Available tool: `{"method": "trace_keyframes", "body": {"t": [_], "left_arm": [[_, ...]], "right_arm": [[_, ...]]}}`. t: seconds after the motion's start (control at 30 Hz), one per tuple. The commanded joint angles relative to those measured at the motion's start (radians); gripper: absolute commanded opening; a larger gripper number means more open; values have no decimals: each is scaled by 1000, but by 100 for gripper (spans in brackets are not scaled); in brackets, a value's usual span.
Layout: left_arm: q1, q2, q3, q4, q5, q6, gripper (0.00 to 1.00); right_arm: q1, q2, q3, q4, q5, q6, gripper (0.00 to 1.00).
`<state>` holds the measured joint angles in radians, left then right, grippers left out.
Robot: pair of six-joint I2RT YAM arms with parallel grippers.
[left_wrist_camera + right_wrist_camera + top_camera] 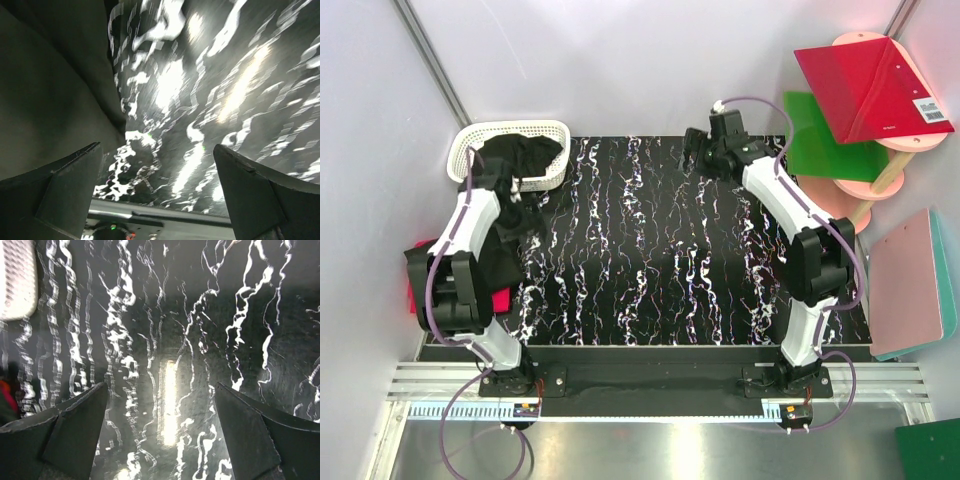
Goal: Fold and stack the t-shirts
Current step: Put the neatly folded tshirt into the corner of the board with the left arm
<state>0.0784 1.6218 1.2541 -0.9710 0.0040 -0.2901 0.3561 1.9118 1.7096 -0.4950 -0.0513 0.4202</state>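
Hovering over the marbled surface [670, 250], the left hand [156, 147], just beside a black t-shirt [50, 90], and the far-right right hand [161, 385] both gape, holding nothing.

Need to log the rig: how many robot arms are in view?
2. The left arm bends toward the white basket, far left; the right arm reaches toward the far right.

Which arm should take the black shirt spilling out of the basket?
Left, probably. The left fingers, open, sit right beside the black shirt by the basket. The right fingers, also open, are over the table, well across from it.
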Motion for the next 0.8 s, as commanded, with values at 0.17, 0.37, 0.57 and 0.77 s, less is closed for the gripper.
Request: {"method": "trace_keyframes", "body": {"t": [0.17, 0.37, 0.57, 0.77], "left_arm": [[1, -40, 245, -176, -81, -40, 99], [7, -114, 153, -137, -239, -52, 99], [12, -169, 154, -196, -483, -182, 99], [136, -224, 65, -258, -576, -265, 99]], "right_arm": [[-34, -19, 359, -402, 53, 202, 95], [-121, 7, 298, -425, -94, 318, 95], [-147, 95, 361, -436, -204, 267, 95], [-164, 142, 297, -424, -294, 249, 96]]}}
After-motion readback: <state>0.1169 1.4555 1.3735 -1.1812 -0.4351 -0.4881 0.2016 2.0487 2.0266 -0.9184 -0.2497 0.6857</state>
